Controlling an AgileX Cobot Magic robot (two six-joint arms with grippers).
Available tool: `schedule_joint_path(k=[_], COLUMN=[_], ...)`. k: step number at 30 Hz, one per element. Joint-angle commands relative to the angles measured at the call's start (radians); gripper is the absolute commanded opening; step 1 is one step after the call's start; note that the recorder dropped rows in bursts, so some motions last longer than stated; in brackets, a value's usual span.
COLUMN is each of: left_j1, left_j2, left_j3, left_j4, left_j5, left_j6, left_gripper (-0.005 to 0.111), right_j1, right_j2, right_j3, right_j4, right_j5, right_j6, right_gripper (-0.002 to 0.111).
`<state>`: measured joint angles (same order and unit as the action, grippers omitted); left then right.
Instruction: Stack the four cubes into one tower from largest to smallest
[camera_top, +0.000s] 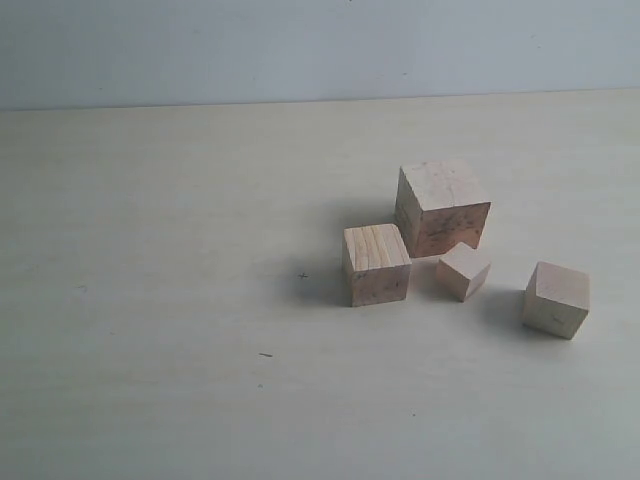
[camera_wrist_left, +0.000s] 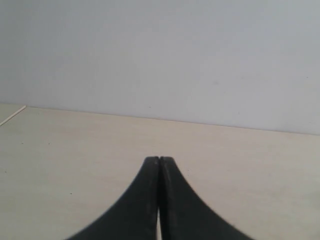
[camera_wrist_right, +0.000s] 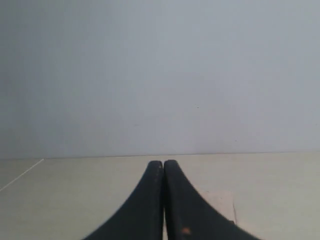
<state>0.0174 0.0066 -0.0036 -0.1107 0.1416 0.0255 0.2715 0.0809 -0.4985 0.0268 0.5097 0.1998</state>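
All four cubes rest singly on the table in the exterior view, right of centre, and none sits on another. The largest cube, pinkish-tan with dark specks, is farthest back. In front of it to the left stands the second-largest cube, with a striped grain top. The smallest pale cube lies just right of that one. The other pale cube stands apart at the right. Neither gripper appears in the exterior view. My left gripper is shut and empty over bare table. My right gripper is shut too, with a pale pinkish patch partly hidden behind one finger.
The pale table runs back to a light grey wall. A small dark mark and a short scratch lie on the table left of the cubes.
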Motion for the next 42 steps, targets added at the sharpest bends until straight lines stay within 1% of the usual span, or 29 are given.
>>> schedule_joint_path(k=[1, 3, 5, 7, 9, 10, 12, 14, 15, 18, 20, 21, 24, 28, 34, 39, 42], left_j1=[-0.007, -0.007, -0.007, -0.007, -0.007, -0.007, -0.007, -0.007, -0.007, -0.007, -0.007, -0.007, -0.007, -0.007, -0.007, -0.007, -0.007], left_j2=[-0.007, -0.007, -0.007, -0.007, -0.007, -0.007, -0.007, -0.007, -0.007, -0.007, -0.007, -0.007, -0.007, -0.007, -0.007, -0.007, -0.007], left_j3=[0.004, 0.004, 0.004, 0.004, 0.004, 0.004, 0.004, 0.004, 0.004, 0.004, 0.004, 0.004, 0.004, 0.004, 0.004, 0.004, 0.004], left_j4=[-0.006, -0.006, -0.006, -0.006, -0.006, -0.006, -0.006, -0.006, -0.006, -0.006, -0.006, -0.006, -0.006, -0.006, -0.006, -0.006, -0.006], left_j5=[-0.001, -0.001, -0.001, -0.001, -0.001, -0.001, -0.001, -0.001, -0.001, -0.001, -0.001, -0.001, -0.001, -0.001, -0.001, -0.001, -0.001], left_j6=[-0.002, -0.002, -0.002, -0.002, 0.000, 0.000, -0.002, -0.002, -0.002, -0.002, -0.002, -0.002, -0.002, 0.001, 0.001, -0.001, -0.001], left_gripper=[0.000, 0.000, 0.000, 0.000, 0.000, 0.000, 0.000, 0.000, 0.000, 0.000, 0.000, 0.000, 0.000, 0.000, 0.000, 0.000, 0.000], right_j1=[-0.007, -0.007, -0.005, -0.005, -0.005, -0.005, -0.005, 0.002, 0.025, 0.079, 0.094, 0.096, 0.096, 0.113, 0.154, 0.154, 0.154], right_j2=[0.179, 0.286, 0.443, 0.528, 0.674, 0.747, 0.831, 0.924, 0.980, 1.068, 1.121, 1.147, 1.221, 1.322, 1.442, 1.515, 1.572], right_j3=[-0.198, -0.280, -0.375, -0.428, -0.489, -0.516, -0.528, -0.526, -0.526, -0.526, -0.526, -0.526, -0.526, -0.526, -0.526, -0.526, -0.526], right_j4=[0.014, 0.109, 0.230, 0.282, 0.352, 0.403, 0.464, 0.532, 0.524, 0.490, 0.451, 0.434, 0.357, 0.307, 0.265, 0.217, 0.195], right_j5=[0.177, 0.244, 0.341, 0.417, 0.511, 0.552, 0.567, 0.556, 0.534, 0.475, 0.418, 0.385, 0.314, 0.306, 0.235, 0.175, 0.129], right_j6=[0.013, -0.006, -0.170, -0.243, -0.333, -0.394, -0.458, -0.517, -0.521, -0.519, -0.468, -0.420, -0.238, -0.160, -0.145, -0.145, -0.145], right_gripper=[0.000, 0.000, 0.000, 0.000, 0.001, 0.006, 0.015, 0.032, 0.045, 0.067, 0.077, 0.080, 0.082, 0.082, 0.082, 0.082, 0.088])
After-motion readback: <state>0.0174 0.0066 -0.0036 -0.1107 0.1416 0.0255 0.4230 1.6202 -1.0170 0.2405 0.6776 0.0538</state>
